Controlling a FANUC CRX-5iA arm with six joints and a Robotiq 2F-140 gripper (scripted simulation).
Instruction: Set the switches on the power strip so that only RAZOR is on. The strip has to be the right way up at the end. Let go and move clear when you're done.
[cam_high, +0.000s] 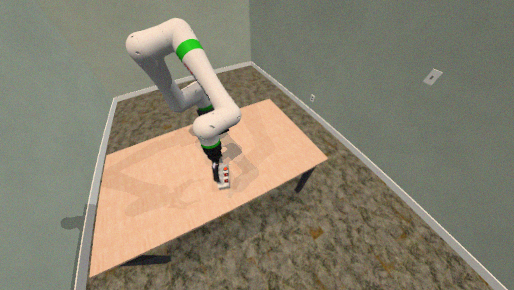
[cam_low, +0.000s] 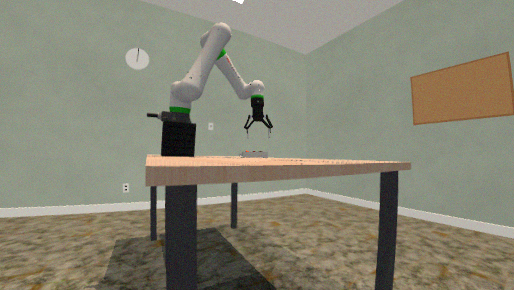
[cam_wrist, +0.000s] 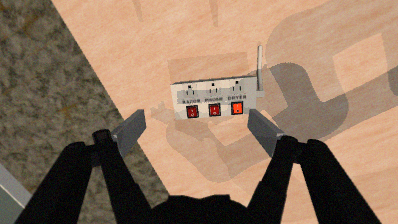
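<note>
In the wrist view, you see the gripper (cam_wrist: 196, 126) spread to its full width with nothing between its fingers, both pads clear of the table (cam_wrist: 310, 165). Just beyond the fingertips lies the strip (cam_wrist: 215, 99), face up and flat on the wood near the table edge. Its three labels read RAZOR, PHONE and DRYER. The RAZOR switch (cam_wrist: 192, 112) and PHONE switch (cam_wrist: 214, 110) show dark red; the DRYER switch (cam_wrist: 236, 107) shows brighter orange-red (which shade means on cannot be told). A short cord (cam_wrist: 259, 67) leaves the DRYER end. In the exterior view, the gripper (cam_low: 258, 127) hangs well above the strip (cam_low: 254, 153), pointing straight down. To the left, the arm (cam_low: 202, 70) rises from a black pedestal (cam_low: 178, 140) at the table's left side
</note>
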